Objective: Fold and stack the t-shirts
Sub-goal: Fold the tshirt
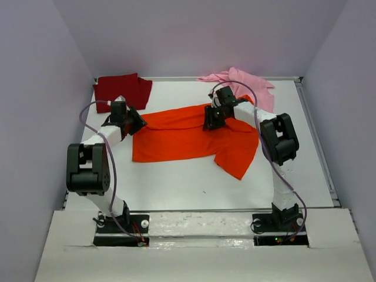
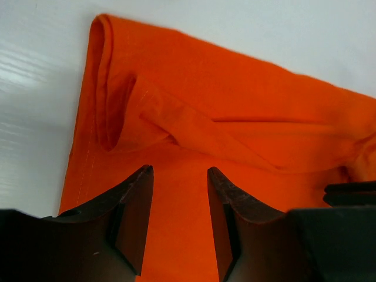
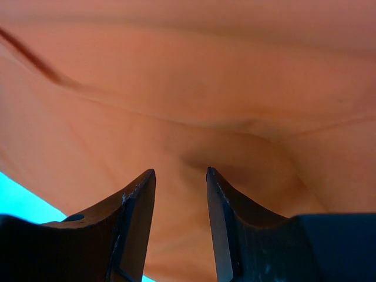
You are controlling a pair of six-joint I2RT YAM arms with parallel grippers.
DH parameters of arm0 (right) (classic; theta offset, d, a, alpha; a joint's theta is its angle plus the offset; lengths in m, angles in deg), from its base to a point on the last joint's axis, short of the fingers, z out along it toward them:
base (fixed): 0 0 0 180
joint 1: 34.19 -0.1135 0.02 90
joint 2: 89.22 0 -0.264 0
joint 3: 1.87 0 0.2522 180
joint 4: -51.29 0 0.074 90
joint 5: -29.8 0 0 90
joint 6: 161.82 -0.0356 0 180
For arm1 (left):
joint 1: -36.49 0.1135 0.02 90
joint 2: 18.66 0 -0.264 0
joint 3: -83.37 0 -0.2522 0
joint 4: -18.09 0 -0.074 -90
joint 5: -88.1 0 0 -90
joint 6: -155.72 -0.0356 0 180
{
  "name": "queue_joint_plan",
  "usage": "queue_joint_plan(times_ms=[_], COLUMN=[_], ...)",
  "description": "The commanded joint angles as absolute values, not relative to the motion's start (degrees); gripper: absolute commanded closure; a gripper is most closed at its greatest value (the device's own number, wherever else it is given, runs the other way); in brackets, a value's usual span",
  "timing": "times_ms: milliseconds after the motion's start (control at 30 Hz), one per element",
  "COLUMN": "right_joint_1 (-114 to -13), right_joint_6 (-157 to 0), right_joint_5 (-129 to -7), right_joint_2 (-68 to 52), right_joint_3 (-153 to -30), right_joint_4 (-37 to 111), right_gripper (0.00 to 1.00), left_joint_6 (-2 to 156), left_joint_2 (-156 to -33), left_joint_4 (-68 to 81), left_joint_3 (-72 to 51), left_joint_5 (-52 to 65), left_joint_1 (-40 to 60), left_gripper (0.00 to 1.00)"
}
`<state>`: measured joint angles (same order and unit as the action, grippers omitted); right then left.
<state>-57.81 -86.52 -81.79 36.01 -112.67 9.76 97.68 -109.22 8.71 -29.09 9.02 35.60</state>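
Fingers | left fingers [image 2: 132,217] part open over orange tee [image 2: 235,94] | right fingers [image 3: 132,223] likewise

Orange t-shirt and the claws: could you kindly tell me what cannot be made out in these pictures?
Top view: fingertips of left claw and right claw hidden under their own wrists.
Right wrist view: orange t-shirt fills the frame; which part, unclear.
Top view: pink t-shirt partly behind the right arm.

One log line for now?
bright orange cloth t-shirt spread centre | left claw open over it | right claw open over it | dark red t-shirt far-left | light pink t-shirt far-right
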Motion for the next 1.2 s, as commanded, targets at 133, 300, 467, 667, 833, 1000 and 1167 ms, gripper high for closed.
queue_joint_plan(times_ms=[133, 300, 467, 667, 833, 1000, 1167], right_joint_1=[-57.7, -57.7, -57.1, -56.6, -56.6, -56.1, -56.1], right_joint_6=[-85.4, -85.4, -85.5, -86.0, -86.0, -86.1, -86.5], right_joint_5=[-80.1, -81.4, -81.4, -81.9, -82.1, -81.9, -82.1], right_joint_2=[27.6, 27.7, 28.9, 30.0, 30.3, 30.4, 30.8], right_joint_3=[-107.7, -107.7, -108.1, -108.5, -108.9, -108.7, -108.8], right_joint_4=[15.4, 15.7, 15.7, 15.8, 15.8, 15.9, 16.1], right_gripper=[0.54, 0.54, 0.54, 0.54, 0.54, 0.55, 0.55], left_joint_6=[101.7, 101.2, 98.1, 94.2, 93.5, 94.2, 94.0], left_joint_2=[-117.4, -120.9, -121.1, -120.3, -122.6, -123.9, -124.7], left_joint_4=[15.0, 15.5, 10.5, 5.4, 3.0, 3.5, 3.3], left_joint_3=[-23.5, -22.0, -17.8, -14.3, -13.7, -14.9, -15.4], left_joint_5=[7.4, 6.1, 1.8, -3.9, -4.5, -4.4, -5.3], left_joint_1=[36.0, 35.9, 35.5, 35.3, 35.3, 34.8, 33.6], left_gripper=[0.49, 0.49, 0.49, 0.49, 0.49, 0.49, 0.49])
